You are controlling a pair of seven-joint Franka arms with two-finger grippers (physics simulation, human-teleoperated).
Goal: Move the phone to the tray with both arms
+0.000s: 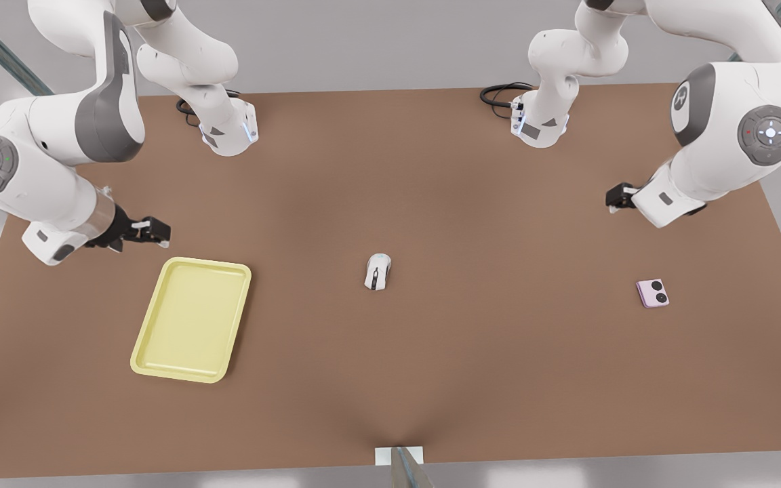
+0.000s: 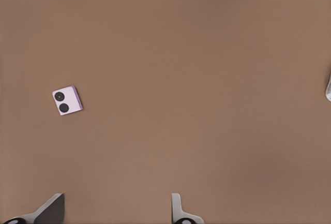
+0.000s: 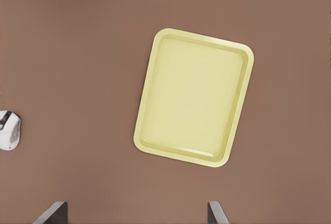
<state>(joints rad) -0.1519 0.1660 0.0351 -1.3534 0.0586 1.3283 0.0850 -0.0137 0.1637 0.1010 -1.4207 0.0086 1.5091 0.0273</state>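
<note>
Front view showed the phone lying flat on the brown surface, far from the tray, with the white mouse between the two. The left pincer hung above the surface on the phone's side of the mouse, not touching the phone, and its fingers were spread apart with nothing between them. The right pincer hung just beside the tray's far corner, also released and holding nothing.
</note>
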